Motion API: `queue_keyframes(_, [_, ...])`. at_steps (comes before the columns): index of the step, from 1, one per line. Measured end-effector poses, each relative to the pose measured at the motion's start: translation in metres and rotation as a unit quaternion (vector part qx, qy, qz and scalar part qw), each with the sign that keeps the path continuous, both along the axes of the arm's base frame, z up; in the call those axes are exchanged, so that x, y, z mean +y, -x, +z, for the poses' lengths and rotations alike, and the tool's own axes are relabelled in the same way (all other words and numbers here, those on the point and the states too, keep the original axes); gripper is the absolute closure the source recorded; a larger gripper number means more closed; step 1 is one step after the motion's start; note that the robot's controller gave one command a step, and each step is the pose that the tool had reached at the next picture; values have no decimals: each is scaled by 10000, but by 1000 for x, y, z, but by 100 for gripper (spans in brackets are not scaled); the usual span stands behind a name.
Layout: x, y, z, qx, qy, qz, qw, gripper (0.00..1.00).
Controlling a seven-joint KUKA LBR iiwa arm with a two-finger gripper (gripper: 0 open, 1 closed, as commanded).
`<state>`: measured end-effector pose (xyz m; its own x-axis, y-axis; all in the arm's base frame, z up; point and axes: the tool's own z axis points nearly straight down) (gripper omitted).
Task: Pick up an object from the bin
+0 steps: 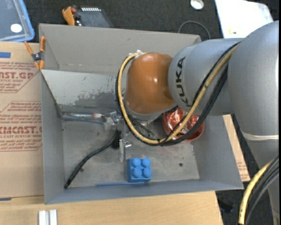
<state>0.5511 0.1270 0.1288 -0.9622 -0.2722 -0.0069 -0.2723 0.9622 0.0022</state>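
1. One blue plastic building brick [139, 169] with four round studs on top lies flat on the bin floor, close to the near wall and about midway along it. It is near the tool, and nothing touches it.
2. One end effector [123, 146] hangs just beyond that brick, a little to its left in the camera view, low over the floor. Only a small bright metal part of it shows under the wrist. I cannot tell whether it is spread or pressed together, and I can see nothing gripped in it.
3. One thin black flexible cord [90, 154] starts right beside the end effector and runs in a curve across the floor to the near left corner. Whether its upper end touches the tool cannot be made out.
4. One slim metallic rod with a bluish shaft [82, 117] lies along the foot of the sloping far wall, left of the end effector and apart from the cord.
5. One shiny copper-coloured round object [189, 125] sits to the right, largely hidden under the arm.
6. One thin blue strip [117, 184] lies flat against the near wall, just in front of the brick.
7. One rounded orange cover [147, 83] caps the wrist, with yellow-and-black cables [131, 130] looping round it, and the big grey KUKA arm [243, 78] enters from the right.
8. One grey metal bin [75, 83] holds all these things, and it stands on a pale wooden counter [145, 210].
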Motion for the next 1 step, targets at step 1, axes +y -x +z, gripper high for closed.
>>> queue_keyframes(1, [10,-25,-62,-27,-7,381,9993,0])
